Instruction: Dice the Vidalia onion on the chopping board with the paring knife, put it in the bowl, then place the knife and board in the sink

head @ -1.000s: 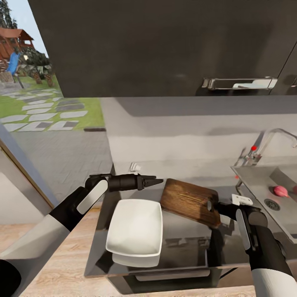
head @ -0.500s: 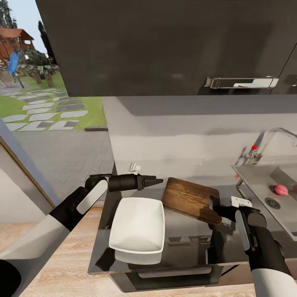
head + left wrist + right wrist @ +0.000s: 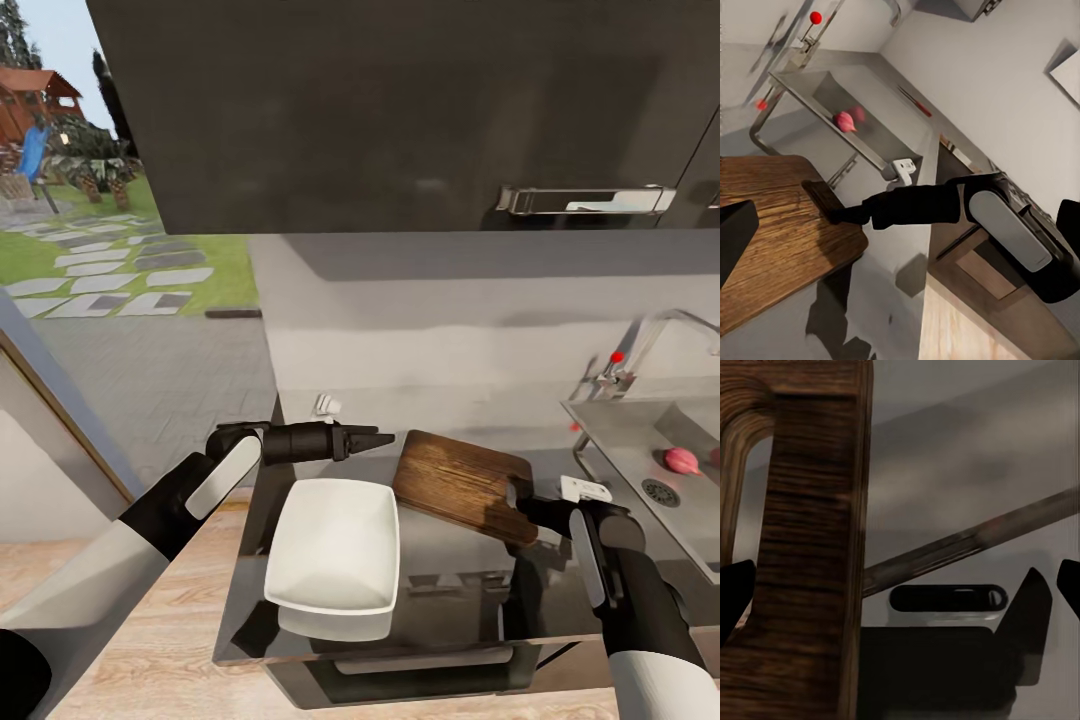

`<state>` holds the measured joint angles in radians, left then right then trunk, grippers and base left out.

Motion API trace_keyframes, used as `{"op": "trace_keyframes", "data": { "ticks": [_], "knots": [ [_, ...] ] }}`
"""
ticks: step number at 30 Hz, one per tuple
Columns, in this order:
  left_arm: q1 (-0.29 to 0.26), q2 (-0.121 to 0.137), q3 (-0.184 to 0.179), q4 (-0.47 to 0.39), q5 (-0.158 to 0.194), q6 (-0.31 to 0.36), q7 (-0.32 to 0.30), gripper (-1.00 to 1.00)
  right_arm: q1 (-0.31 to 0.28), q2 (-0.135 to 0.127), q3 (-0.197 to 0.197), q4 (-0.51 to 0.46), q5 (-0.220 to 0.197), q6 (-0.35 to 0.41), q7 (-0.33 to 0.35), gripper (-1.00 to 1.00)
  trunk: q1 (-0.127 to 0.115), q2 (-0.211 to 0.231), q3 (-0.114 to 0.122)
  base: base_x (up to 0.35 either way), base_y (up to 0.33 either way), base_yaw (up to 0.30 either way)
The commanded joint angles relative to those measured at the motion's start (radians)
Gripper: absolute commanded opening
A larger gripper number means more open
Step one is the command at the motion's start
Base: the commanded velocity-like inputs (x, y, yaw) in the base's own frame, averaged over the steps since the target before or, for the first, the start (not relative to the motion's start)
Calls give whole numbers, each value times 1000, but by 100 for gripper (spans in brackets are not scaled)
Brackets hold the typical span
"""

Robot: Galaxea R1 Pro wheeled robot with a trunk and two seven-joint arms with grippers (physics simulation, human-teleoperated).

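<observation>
Task barely begun. Vidalia onion [image 3: 681,460] lies undiced in the sink [image 3: 610,425]. Right hand [image 3: 517,497] pinches the chopping board [image 3: 455,482] at its handle end, lifted off the worktop [image 3: 450,575]. Left hand [image 3: 385,438] is pressed together, empty, behind the bowl [image 3: 335,545].

Head view high over countertop [image 3: 450,590]; wrist views close, sharing chopping board [image 3: 462,484].

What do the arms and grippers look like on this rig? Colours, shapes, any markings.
Both arms are white at the upper segments and black from the elbow down, each forearm carrying a long light grey rounded panel. The left gripper is slim, black and tapers to a point. The right gripper is black too, with a small white block at its wrist. No loose cables, text or logos can be made out.
</observation>
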<state>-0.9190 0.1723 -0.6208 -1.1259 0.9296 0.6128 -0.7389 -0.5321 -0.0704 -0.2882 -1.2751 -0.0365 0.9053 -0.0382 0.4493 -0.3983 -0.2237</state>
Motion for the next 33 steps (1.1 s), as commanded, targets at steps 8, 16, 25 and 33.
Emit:
{"op": "trace_keyframes", "data": {
  "ticks": [8,16,25,33],
  "knots": [
    [-1,0,-2,12,15,7,1,100,0,0,0,10,3,0,-14,100,1,-2,-2,0,49,0],
    [-1,0,-2,19,41,7,5,100,-1,1,1,10,4,-9,-19,-100,1,-2,-2,0,8,0],
    [-1,1,-2,20,43,7,7,100,0,0,0,10,3,-12,-26,-100,1,-2,-2,0,0,0],
    [-1,1,-1,18,43,7,4,100,0,2,1,10,3,-6,-22,-100,1,-2,6,0,0,0]
  ]
}}
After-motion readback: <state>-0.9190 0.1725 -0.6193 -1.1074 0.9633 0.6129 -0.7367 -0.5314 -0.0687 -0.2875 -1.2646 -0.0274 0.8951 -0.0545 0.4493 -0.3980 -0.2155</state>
